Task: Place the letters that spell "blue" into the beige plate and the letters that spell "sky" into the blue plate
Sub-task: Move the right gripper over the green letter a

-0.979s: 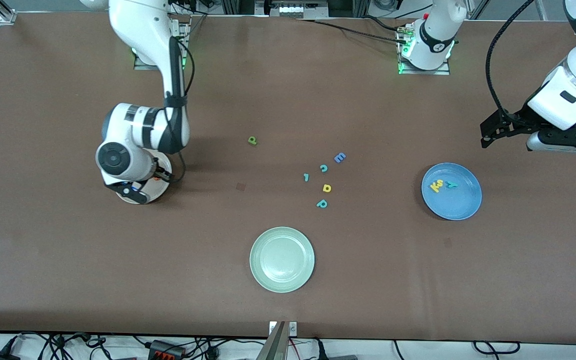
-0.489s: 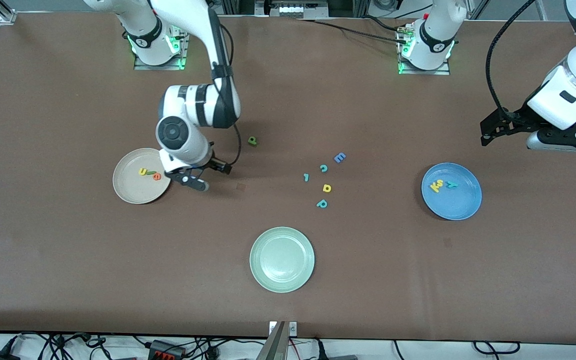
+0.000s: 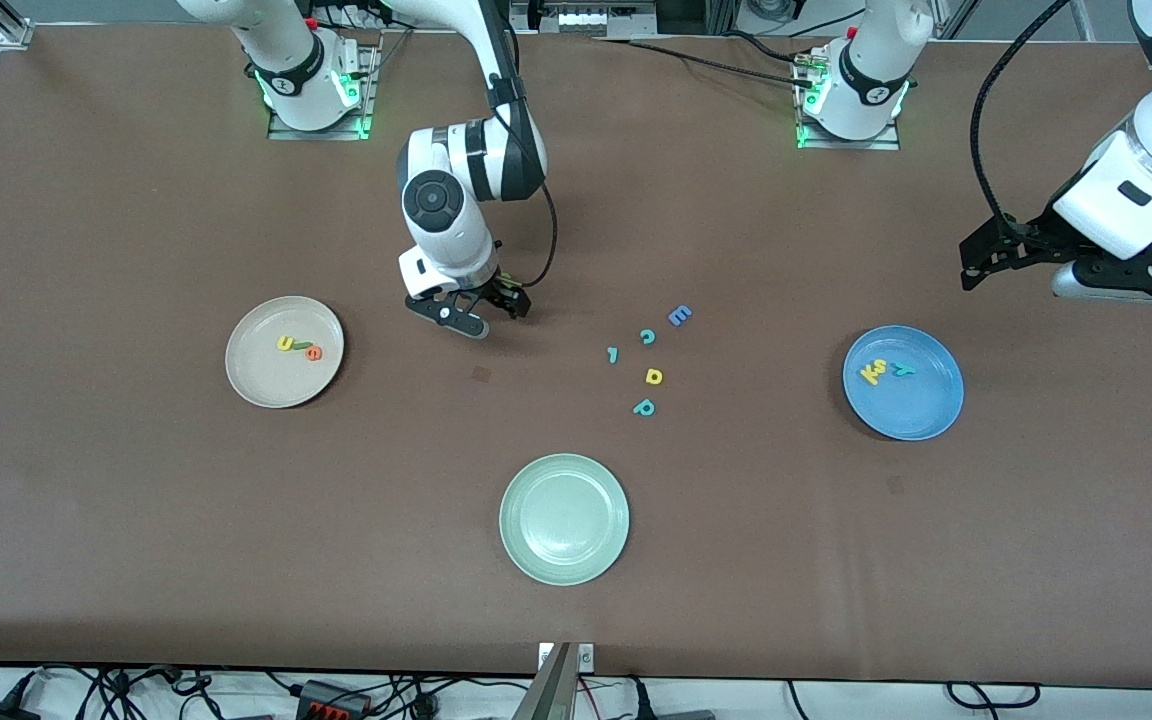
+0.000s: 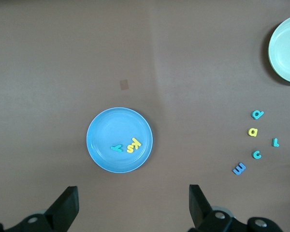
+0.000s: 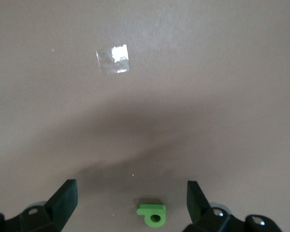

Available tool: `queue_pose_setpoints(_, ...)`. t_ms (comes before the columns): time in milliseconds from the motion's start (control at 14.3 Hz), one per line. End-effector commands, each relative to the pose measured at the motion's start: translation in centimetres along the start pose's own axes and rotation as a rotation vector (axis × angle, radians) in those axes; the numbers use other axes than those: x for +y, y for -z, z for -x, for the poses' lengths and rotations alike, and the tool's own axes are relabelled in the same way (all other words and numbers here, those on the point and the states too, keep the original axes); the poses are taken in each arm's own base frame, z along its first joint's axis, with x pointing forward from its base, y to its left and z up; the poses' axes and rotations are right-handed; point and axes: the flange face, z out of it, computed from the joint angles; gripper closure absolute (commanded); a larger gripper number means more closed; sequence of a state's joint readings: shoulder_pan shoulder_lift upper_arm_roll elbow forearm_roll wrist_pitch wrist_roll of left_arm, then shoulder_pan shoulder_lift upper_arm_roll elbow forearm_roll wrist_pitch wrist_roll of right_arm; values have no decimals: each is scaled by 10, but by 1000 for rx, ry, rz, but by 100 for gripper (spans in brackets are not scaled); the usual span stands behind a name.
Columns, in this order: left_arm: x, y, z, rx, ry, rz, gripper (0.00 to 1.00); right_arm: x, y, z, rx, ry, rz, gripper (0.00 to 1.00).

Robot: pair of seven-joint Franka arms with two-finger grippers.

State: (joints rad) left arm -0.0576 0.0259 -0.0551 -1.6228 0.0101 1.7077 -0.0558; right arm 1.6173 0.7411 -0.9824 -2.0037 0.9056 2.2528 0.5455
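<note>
Front view: the right gripper [image 3: 481,312] hides the olive-green foam b; the round beige plate [image 3: 248,375] holds yellow u, green l, orange e. The round blue plate [image 3: 921,415] holds s, k, y; the left gripper [image 3: 1056,270] waits, raised.
Left wrist view: jaws wide apart, empty, over the blue plate.
Right wrist view: olive-green foam b [image 5: 152,214] between spread fingers [image 5: 63,198], untouched.

We note a brown table [image 3: 136,560] carrying three plates: the beige plate [image 3: 254,385] toward the right arm's end, the blue plate [image 3: 921,415] toward the left arm's end, and a pale green plate [image 3: 564,519] nearest the front camera. Loose on the tabletop between them lie a blue E [image 3: 679,316], teal letters [image 3: 644,407] and a yellow letter [image 3: 653,376]. An olive-green b [image 5: 152,214] lies directly on the table.
</note>
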Motion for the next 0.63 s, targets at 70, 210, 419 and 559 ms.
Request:
queue_pose_setpoints(70, 2, 5, -4, -8, 7, 18, 0, 4, -12, 13, -3, -99, -24, 0)
queue_pose_setpoints(210, 2, 5, -4, -8, 7, 18, 0, -2, -25, 30, 8, -129, -30, 0)
queue_pose_setpoints(419, 2, 5, -4, -8, 7, 18, 0, -3, -43, 48, 6, -127, -17, 0)
queue_pose_setpoints(559, 2, 5, -4, -8, 7, 18, 0, 0, -45, 49, 1, -138, -11, 0)
